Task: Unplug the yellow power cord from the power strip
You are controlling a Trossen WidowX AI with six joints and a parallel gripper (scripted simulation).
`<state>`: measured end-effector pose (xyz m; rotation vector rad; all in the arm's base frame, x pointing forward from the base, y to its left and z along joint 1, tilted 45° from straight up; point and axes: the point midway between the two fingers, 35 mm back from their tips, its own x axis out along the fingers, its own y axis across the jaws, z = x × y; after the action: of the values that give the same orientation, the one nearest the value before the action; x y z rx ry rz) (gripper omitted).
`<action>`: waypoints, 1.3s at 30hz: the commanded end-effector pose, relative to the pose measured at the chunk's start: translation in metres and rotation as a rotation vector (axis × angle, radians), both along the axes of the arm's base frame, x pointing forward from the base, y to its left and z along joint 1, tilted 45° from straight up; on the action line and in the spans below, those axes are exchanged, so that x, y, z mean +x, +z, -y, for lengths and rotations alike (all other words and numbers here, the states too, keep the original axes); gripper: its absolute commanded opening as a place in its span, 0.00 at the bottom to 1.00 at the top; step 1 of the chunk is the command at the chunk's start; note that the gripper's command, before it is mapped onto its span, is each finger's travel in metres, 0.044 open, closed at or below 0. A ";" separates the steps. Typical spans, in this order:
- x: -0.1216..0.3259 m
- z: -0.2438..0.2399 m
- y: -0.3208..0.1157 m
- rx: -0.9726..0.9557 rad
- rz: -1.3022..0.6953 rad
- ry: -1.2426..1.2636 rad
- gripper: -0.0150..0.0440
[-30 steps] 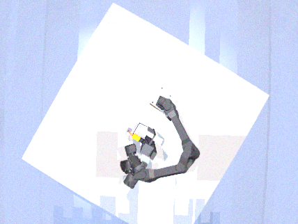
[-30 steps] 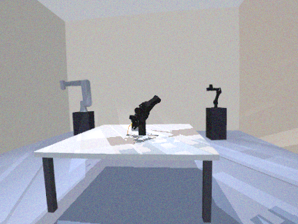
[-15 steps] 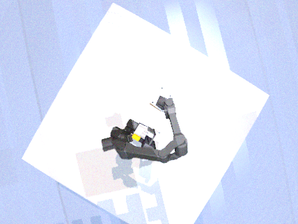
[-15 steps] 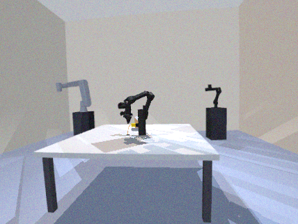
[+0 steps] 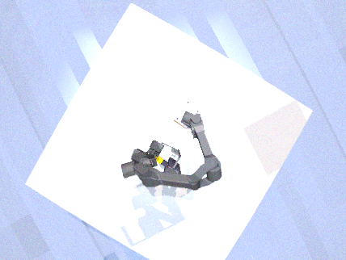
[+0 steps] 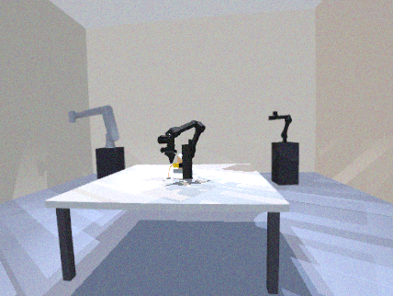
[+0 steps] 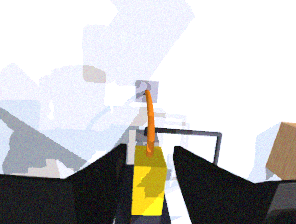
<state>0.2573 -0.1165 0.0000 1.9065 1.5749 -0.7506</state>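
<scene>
The yellow plug (image 5: 159,160) (image 6: 176,165) (image 7: 148,186) lies between my gripper's fingers in the wrist view. My gripper (image 5: 154,156) (image 6: 172,161) (image 7: 150,150) is partly open, with a narrow gap on each side of the plug. The orange-looking cord (image 7: 151,117) runs from the plug's end to a small grey square plate (image 7: 154,95). A dark body meets the plug's inner end and looks like part of the power strip; the arm and fingers hide much of it. I cannot tell from these views how far the plug is seated.
A white box-like part (image 5: 166,153) with a dark outline stands beside the plug. A brown wooden block (image 7: 284,152) is at the right of the wrist view. The arm's base (image 5: 191,118) is up and right of the plug in the top view. Two other arms stand on pedestals beyond the table.
</scene>
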 end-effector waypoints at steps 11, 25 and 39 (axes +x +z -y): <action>0.001 -0.018 0.016 0.010 -0.005 -0.003 0.53; 0.002 -0.028 0.009 0.011 -0.005 -0.003 0.53; 0.002 -0.026 0.010 0.006 -0.004 0.001 0.27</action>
<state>0.2594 -0.0901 0.0099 1.9096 1.5824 -0.7507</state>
